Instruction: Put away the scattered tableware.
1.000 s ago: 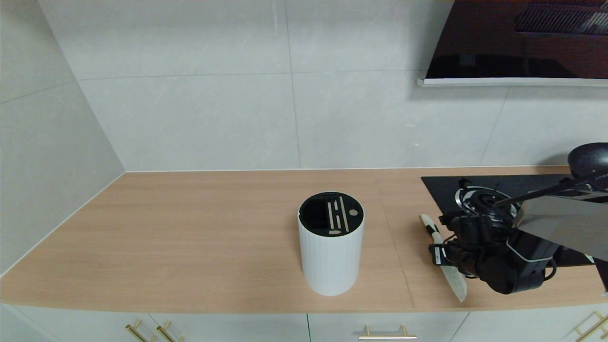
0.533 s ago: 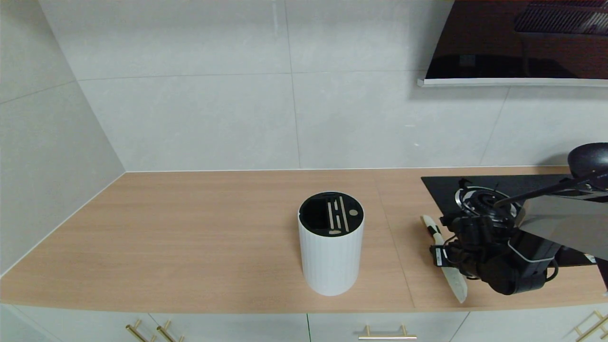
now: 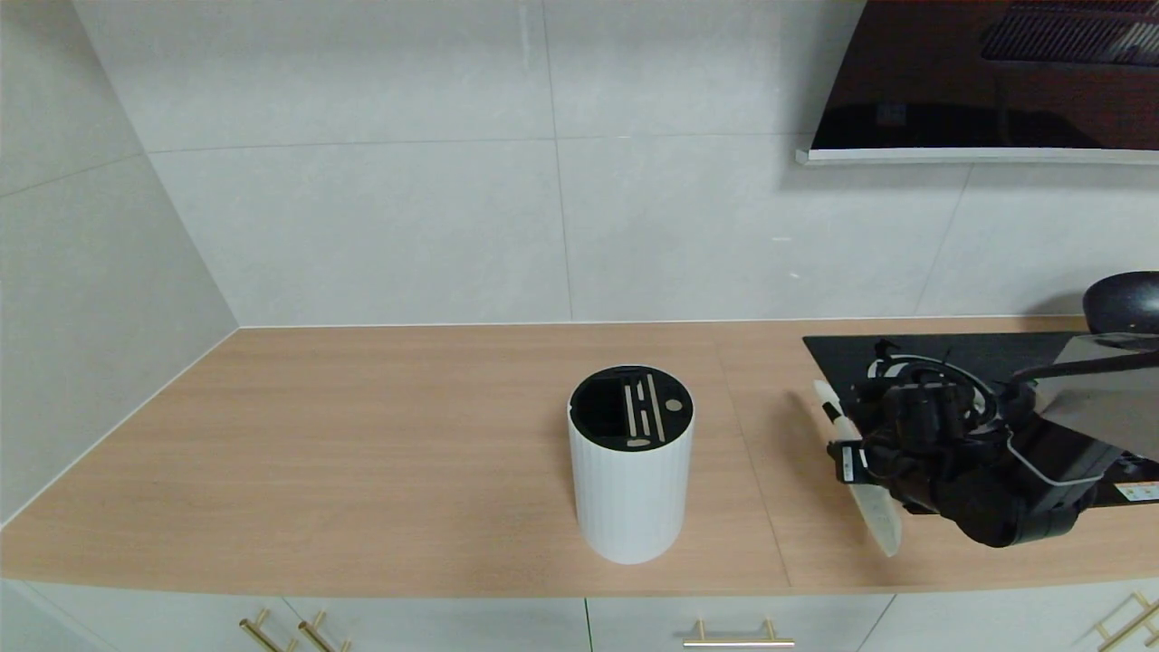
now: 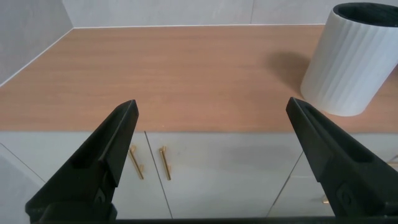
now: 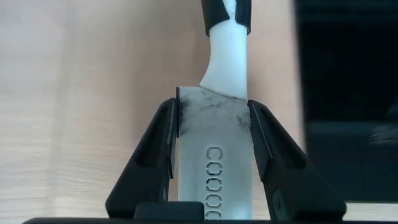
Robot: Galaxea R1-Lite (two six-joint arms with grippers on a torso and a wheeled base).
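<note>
A white knife [image 3: 881, 518] with a black band on its handle is clamped at the blade by my right gripper [image 3: 860, 460], just left of the hob and lifted slightly off the wooden counter [image 3: 362, 435]. In the right wrist view the gripper [image 5: 213, 107] is shut on the knife [image 5: 215, 146], with the handle pointing away. A white ribbed cylindrical holder [image 3: 631, 484] with a black slotted top stands mid-counter, to the left of the knife. My left gripper [image 4: 211, 109] hangs open with nothing in it, in front of the counter edge, and the holder [image 4: 348, 62] lies beyond it.
A black hob [image 3: 842, 358] with a burner ring lies behind the right gripper, with a dark pan [image 3: 1123, 303] at the far right. A range hood [image 3: 987, 81] hangs above. Tiled walls close the back and left. Cabinet doors with gold handles [image 4: 165, 163] sit below the counter.
My right gripper has risen with the knife, which has come up off the counter. The holder has not moved.
</note>
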